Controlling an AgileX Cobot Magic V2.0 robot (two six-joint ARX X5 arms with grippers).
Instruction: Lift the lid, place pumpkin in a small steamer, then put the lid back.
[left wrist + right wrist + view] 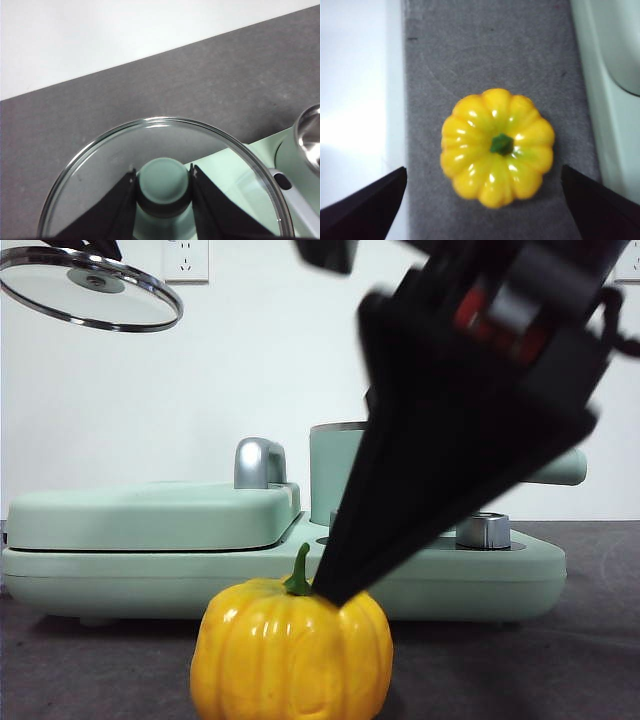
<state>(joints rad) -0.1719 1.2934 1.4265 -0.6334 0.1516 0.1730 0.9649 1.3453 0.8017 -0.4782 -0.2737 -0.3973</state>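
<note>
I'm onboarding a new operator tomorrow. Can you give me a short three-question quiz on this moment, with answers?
1. True or false: the lid rests on the steamer.
2. Which end effector is shut on the lid's knob? A) left B) right C) neither
3. Fill in: the right end effector hangs open above the ______ on the table.

Key:
1. False. The lid is held up in the air, off to one side of the steamer.
2. A. The left end effector clamps the knob on both sides.
3. Pumpkin. Its jaws stand wide on either side, not touching it.
</note>
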